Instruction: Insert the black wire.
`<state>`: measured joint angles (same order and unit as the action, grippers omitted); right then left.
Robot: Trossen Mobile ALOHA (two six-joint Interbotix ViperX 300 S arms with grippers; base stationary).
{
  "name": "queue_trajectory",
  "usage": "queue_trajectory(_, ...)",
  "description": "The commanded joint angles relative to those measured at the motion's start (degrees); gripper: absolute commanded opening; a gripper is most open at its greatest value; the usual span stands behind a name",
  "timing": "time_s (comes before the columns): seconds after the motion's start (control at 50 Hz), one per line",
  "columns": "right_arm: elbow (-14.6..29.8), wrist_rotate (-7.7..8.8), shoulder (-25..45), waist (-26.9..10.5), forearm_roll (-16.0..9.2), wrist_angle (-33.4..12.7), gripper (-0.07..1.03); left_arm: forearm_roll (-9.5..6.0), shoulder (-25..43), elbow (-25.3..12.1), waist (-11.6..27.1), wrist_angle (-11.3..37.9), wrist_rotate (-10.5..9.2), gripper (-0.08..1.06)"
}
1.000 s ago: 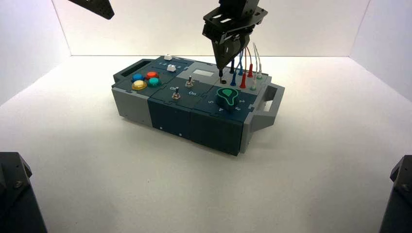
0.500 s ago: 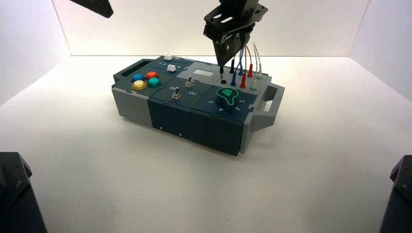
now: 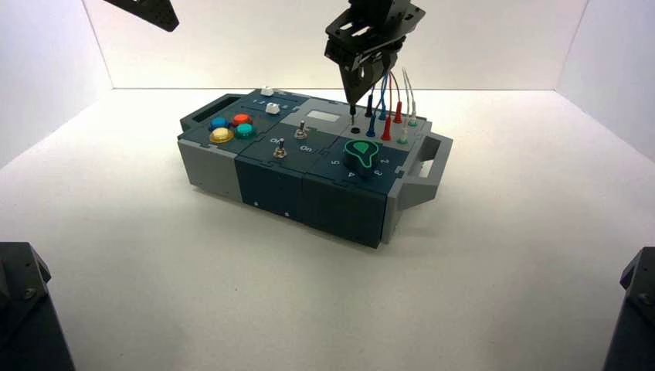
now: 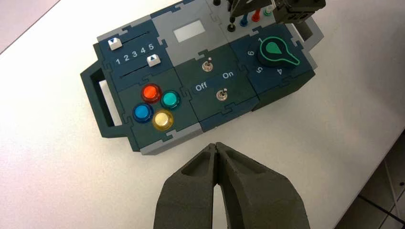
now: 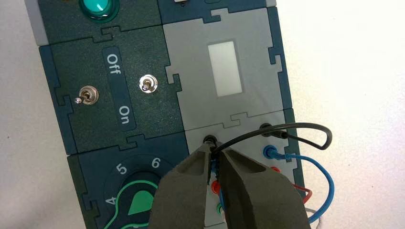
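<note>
Left gripper (image 4: 216,144): closed on nothing, idle, in front of the box (image 3: 266,184). Right gripper (image 3: 353,106): pinching the black wire (image 5: 305,126) near one plug, just above the near black socket (image 3: 355,131) by the box's right end; a tilted plug could catch the rim. Far plug (image 3: 368,107): seated toward the back edge; tugging the arch could unseat it.

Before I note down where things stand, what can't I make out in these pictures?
- Right wrist view: the thin black wire's held plug, hidden by the right gripper's fingers.
- Right wrist view: the knob with green outline, cut off by the bottom edge.
- High view: the left arm, mostly beyond the top edge.
</note>
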<state>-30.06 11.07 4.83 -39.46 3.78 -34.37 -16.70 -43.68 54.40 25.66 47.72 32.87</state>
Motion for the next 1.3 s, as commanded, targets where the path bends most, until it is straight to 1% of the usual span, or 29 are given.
queue_trajectory(0.02, 0.6, -0.09, -0.4, 0.0, 0.3, 0.4, -0.02, -0.18, 0.2, -1.3, 0.2, -0.2, 0.26, -0.03)
queue_trajectory(0.46, 0.6, -0.09, 0.9, 1.0, 1.6, 1.4, -0.02, -0.18, 0.2, -1.3, 0.2, -0.2, 0.35, -0.03)
queue_trajectory(1.3, -0.7, -0.53, 4.0, 1.1, 1.6, 2.4, -0.02, -0.18, 0.2, -1.3, 0.2, -0.2, 0.26, -0.03)
